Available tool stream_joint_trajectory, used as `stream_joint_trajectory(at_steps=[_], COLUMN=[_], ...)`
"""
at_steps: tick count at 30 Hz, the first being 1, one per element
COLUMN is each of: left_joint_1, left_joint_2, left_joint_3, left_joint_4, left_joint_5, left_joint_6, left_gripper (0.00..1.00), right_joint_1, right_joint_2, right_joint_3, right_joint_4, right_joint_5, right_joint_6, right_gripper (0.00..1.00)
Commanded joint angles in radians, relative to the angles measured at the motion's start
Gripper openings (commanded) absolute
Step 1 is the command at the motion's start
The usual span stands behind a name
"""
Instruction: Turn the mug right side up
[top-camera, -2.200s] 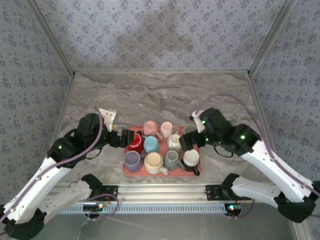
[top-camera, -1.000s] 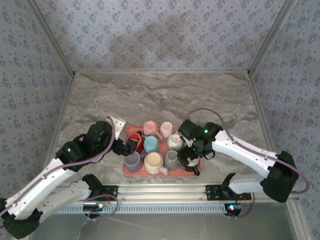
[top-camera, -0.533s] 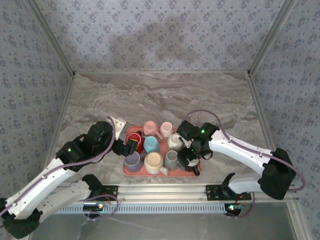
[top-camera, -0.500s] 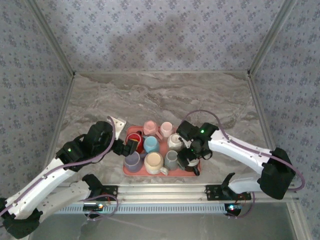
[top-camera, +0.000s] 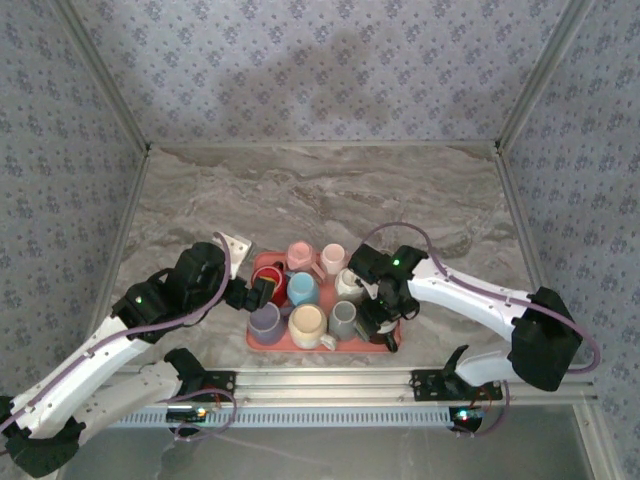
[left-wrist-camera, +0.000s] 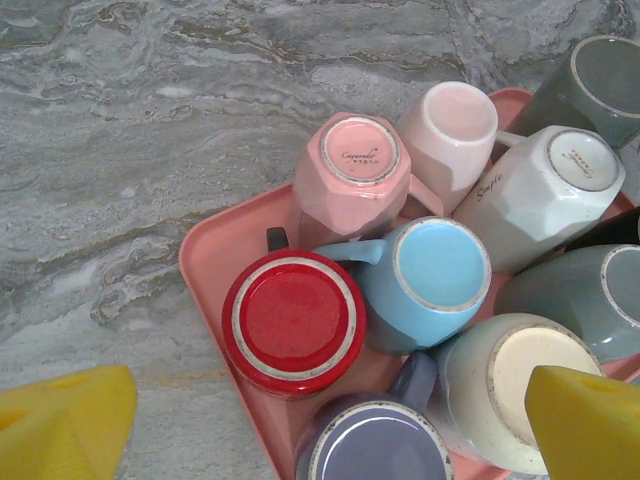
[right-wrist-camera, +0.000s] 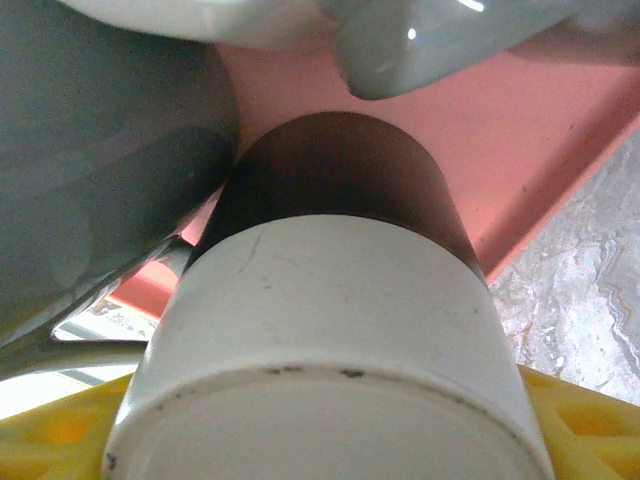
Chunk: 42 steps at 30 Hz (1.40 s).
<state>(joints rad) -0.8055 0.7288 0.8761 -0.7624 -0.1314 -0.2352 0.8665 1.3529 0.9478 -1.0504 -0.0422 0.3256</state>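
Several mugs stand upside down, packed on a pink tray (top-camera: 256, 340) (left-wrist-camera: 215, 250). At the tray's front right is a dark mug with a white base (right-wrist-camera: 330, 330). My right gripper (top-camera: 378, 312) (right-wrist-camera: 335, 445) is lowered over it and closed on it. Its yellow fingers (right-wrist-camera: 70, 440) flank the white base close on both sides. My left gripper (top-camera: 255, 293) (left-wrist-camera: 330, 430) hangs open above the tray's left side. Below and between its yellow fingertips (left-wrist-camera: 60, 420) are the red mug (left-wrist-camera: 293, 320) (top-camera: 268, 287) and the purple mug (left-wrist-camera: 370, 445).
A light blue mug (left-wrist-camera: 435, 275), pink mugs (left-wrist-camera: 352, 175), a white faceted mug (left-wrist-camera: 550, 190), a cream mug (left-wrist-camera: 520, 385) and grey mugs (right-wrist-camera: 90, 150) crowd the tray (right-wrist-camera: 530, 130). Marble tabletop (top-camera: 320, 190) lies beyond, bounded by patterned walls.
My right arm swung in from the right and came down over the dark mug at the tray's front right. My left gripper moved slightly nearer the tray, then held still.
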Motion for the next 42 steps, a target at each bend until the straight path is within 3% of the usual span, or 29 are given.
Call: stream_joint_trajectory(at_steps=[1,12,24,28,32,35,38,42], left_joint_1=[-0.006,-0.007,-0.007,-0.007,-0.006,-0.006,-0.006,-0.006], left_joint_2=[-0.008,-0.024,-0.068,-0.066,-0.058,-0.050,-0.048,-0.017], left_joint_3=[-0.004,-0.011,-0.001,0.026,0.026,-0.019,-0.138,-0.286], left_joint_4=[-0.001,0.010,0.044,0.032,0.073,0.217,0.512,0.915], left_joint_5=[-0.018,-0.048,-0.022,0.005,0.125,0.290,0.487,0.595], left_joint_6=[0.011,-0.004,-0.007,-0.025,-0.087,-0.200,-0.388,-0.637], left_gripper=[1.00,1.00,1.00,1.00,1.00,1.00,0.97,0.91], right_joint_1=[0.003,-0.001,-0.011,-0.057,-0.121,-0.153,-0.172,-0.192], right_joint_2=[-0.001,-0.107,-0.214,-0.255,-0.286,-0.318,-0.345,-0.350], right_joint_3=[-0.007,0.070,0.328,0.424,0.497,0.475,0.396,0.335], right_joint_4=[-0.017,-0.128,-0.363,-0.371,-0.268,-0.043,0.231,0.498], right_joint_5=[-0.018,-0.012,-0.028,-0.098,-0.205,-0.301,-0.369,-0.379], right_joint_6=[-0.004,-0.003,-0.001,-0.008,0.029,0.094,0.197,0.286], right_gripper=[0.60,0.38,0.31,0.30,0.29,0.29,0.28,0.25])
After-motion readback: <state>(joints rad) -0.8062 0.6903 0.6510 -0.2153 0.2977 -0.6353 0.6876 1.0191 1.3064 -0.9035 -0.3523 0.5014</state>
